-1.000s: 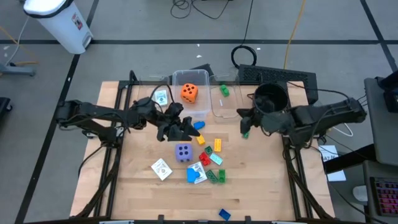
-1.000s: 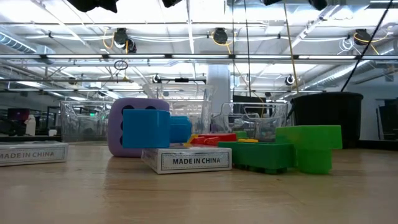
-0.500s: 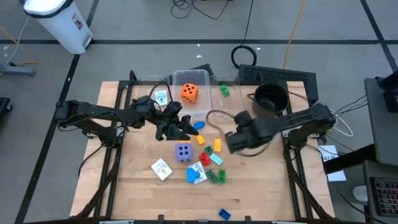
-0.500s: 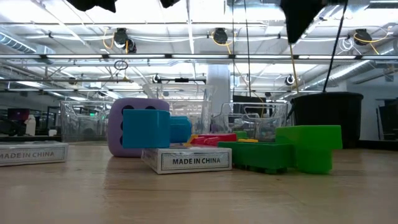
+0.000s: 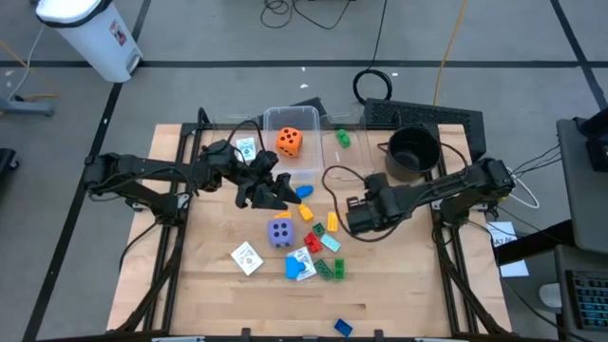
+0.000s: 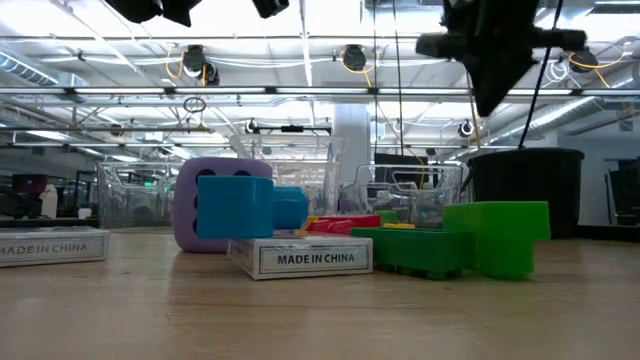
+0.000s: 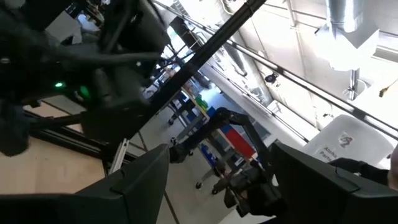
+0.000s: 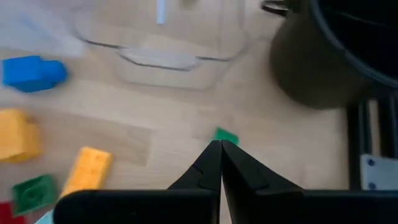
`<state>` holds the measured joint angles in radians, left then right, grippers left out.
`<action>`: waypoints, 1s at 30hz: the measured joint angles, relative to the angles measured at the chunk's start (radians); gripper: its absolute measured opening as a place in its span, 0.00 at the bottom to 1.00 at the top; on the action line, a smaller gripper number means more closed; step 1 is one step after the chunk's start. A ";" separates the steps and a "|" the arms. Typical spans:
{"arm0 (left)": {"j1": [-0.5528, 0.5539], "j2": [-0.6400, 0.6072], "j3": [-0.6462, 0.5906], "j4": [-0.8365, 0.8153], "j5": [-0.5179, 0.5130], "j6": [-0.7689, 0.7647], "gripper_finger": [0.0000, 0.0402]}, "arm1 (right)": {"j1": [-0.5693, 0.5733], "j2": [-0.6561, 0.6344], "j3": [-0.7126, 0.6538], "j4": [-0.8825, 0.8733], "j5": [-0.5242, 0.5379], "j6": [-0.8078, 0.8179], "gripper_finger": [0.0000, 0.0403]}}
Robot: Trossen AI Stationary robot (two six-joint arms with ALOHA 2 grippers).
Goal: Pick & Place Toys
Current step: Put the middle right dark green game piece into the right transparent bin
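Toys mostly unsorted: orange die [image 5: 289,141] sat in a clear bin [image 5: 310,118], purple die [image 5: 280,232], bricks [image 5: 323,242] and cards [image 5: 247,257] loose on tabletop [image 5: 399,285]. Right gripper [image 5: 353,218] fingers clenched, empty, beside the bricks; left gripper [image 5: 273,193] fingers spread, empty.

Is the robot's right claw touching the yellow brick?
Apart. In the right wrist view the shut right gripper has bare wood between its tips and the yellow brick. The high view agrees.
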<state>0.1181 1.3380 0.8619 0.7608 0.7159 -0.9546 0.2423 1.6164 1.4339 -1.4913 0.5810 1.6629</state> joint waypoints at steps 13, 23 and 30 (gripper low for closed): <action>0.000 0.000 0.000 0.004 0.019 -0.005 0.70 | -0.016 -0.227 -0.344 0.265 0.021 0.133 0.47; 0.014 0.000 0.000 0.007 0.036 -0.017 0.70 | -0.059 -0.284 -0.594 0.636 -0.043 0.100 0.73; 0.014 0.000 0.000 0.008 0.041 -0.022 0.70 | -0.091 -0.283 -0.656 0.679 -0.062 0.100 0.73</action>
<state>0.1317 1.3384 0.8616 0.7685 0.7564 -0.9767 0.1517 1.3338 0.7781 -0.8119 0.5186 1.7628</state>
